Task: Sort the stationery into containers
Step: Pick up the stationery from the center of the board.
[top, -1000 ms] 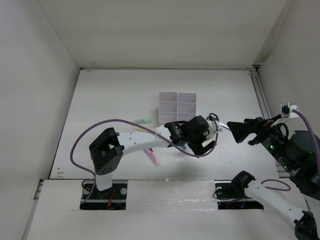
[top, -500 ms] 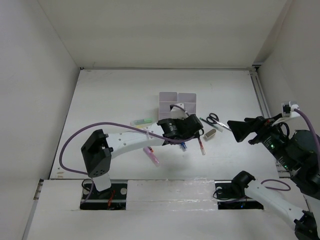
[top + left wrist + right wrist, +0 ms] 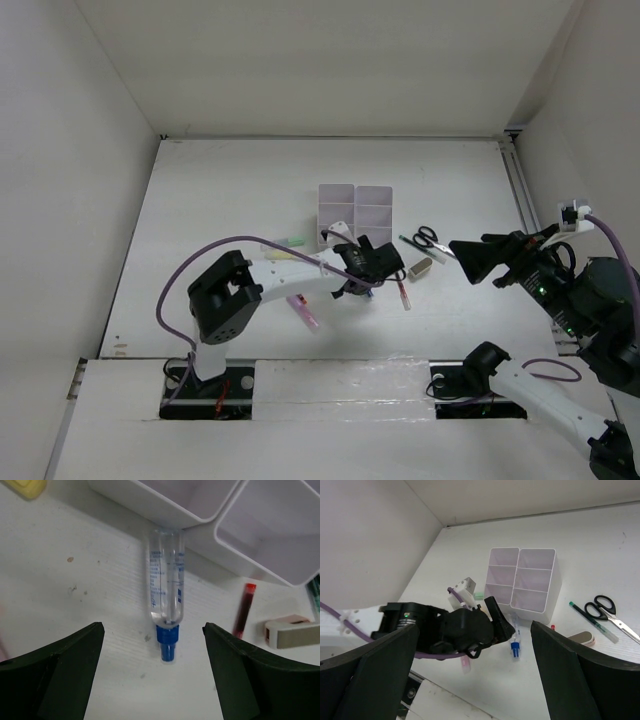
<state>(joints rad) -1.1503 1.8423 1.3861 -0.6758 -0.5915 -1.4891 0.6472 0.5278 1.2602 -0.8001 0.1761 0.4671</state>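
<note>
My left gripper [image 3: 370,263] is open and empty, low over the table just in front of the white organiser tray [image 3: 355,190]. In the left wrist view its jaws [image 3: 155,677] stand wide apart, either side of a clear tube with a blue cap [image 3: 166,595] that lies against the tray wall [image 3: 165,511]. A thin red pen [image 3: 244,611] and a beige eraser [image 3: 292,632] lie to the right. My right gripper [image 3: 470,258] is open and empty, raised at the right. The tray's compartments [image 3: 525,577] look empty. Black-handled scissors [image 3: 605,607] lie right of the tray.
A pink highlighter [image 3: 305,313] lies near the front, a green one [image 3: 290,242] left of the tray, and a yellow piece [image 3: 25,486] by it. A green-tipped pen [image 3: 590,621] lies beside the scissors. White walls enclose the table on three sides.
My left gripper has moved left and back from the eraser area and now sits over the blue-capped tube in front of the tray. The right arm has barely moved.
</note>
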